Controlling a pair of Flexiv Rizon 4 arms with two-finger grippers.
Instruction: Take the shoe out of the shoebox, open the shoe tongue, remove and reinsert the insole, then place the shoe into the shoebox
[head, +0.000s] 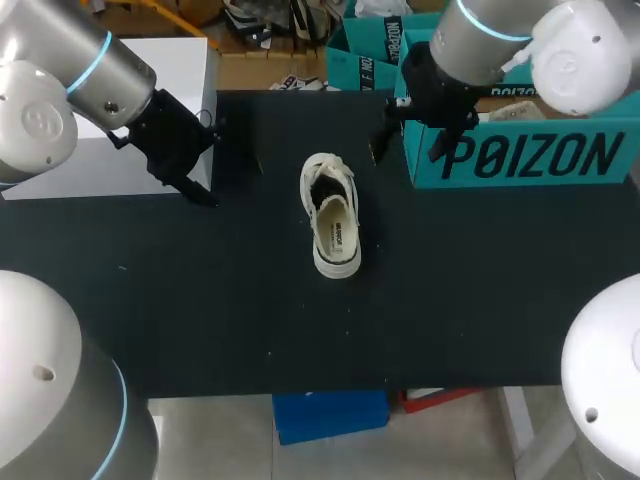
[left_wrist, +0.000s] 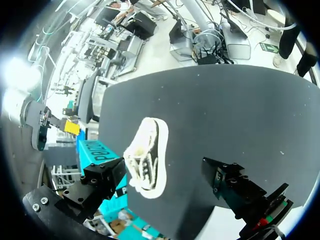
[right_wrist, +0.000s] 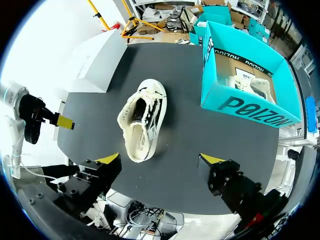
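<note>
Black tabletop (head: 200, 300) holds white shoe (head: 332, 225) near teal shoebox (head: 520, 160); left pincer (left_wrist: 164, 172) and right pincer (right_wrist: 160, 160) gape empty.

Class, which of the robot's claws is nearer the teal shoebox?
Right. The right claw hangs just beside the shoebox; the left claw is far across the table, on the other side of the shoe.

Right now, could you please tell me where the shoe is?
The shoe lies on the black table, near the middle in the head view, outside the teal shoebox, which stands to its right at the table's far edge.
</note>
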